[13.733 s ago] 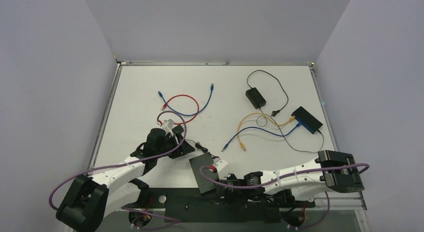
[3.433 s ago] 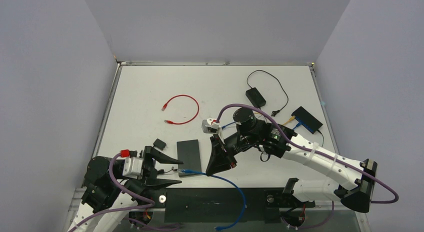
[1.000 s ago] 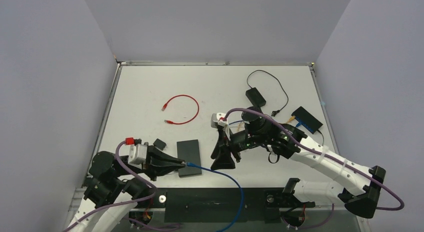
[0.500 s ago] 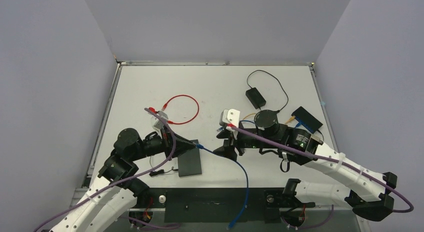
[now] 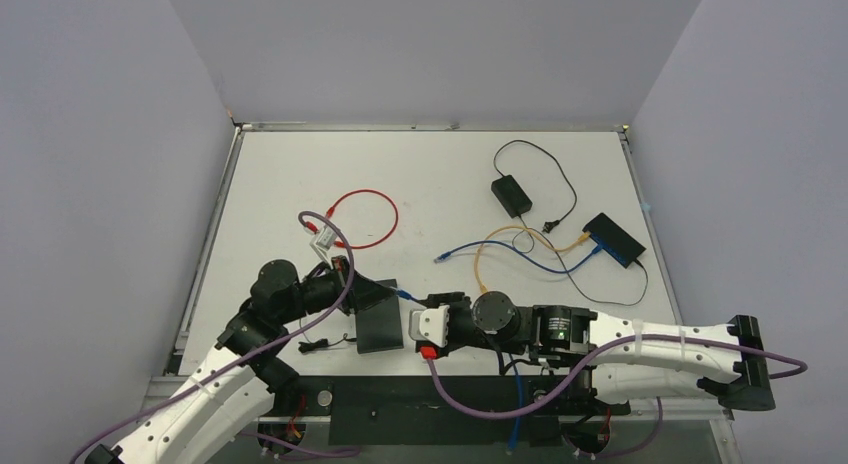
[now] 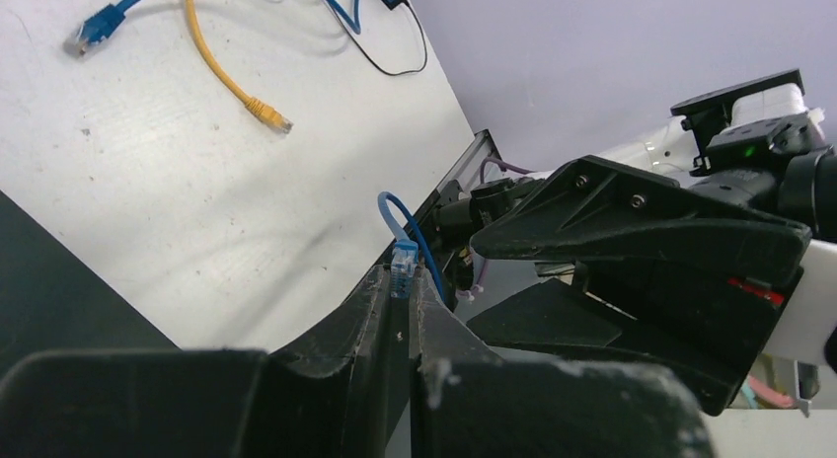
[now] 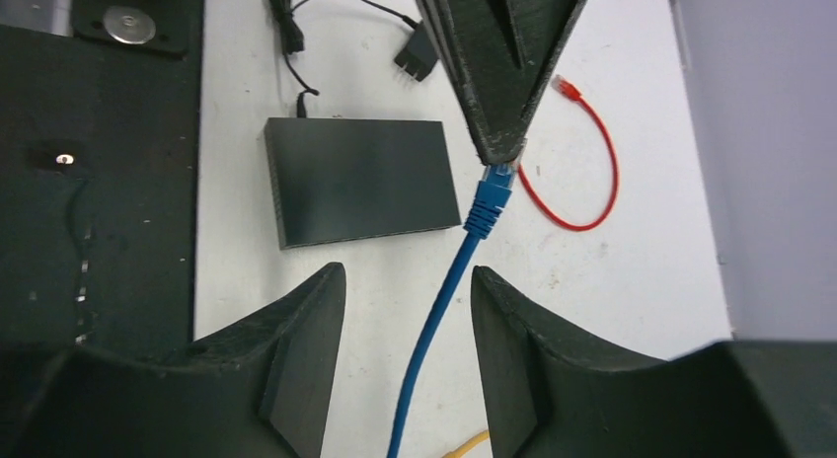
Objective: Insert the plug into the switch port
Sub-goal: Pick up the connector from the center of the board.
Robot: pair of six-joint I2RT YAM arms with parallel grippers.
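We look down on the white worktop [image 5: 300, 174], which fills the middle of the overhead view. The black switch [image 5: 378, 329] lies flat on it, low and a little left of centre. Right of the switch, the right tool [image 7: 407, 275] points toward it with its fingers spread wide, closed on nothing. From the left, the left tool [image 6: 400, 278] reaches over the switch, its fingers pressed together and pinching the plug at their tips. The blue cable [image 7: 431, 315] runs from there down between the right tool's fingers to the lower edge of the right wrist view. A red cable [image 5: 396, 219] loops on the worktop above the switch. The blue plug [image 7: 491, 196] sits just off the switch's upper right corner in the overhead view, outside the switch.
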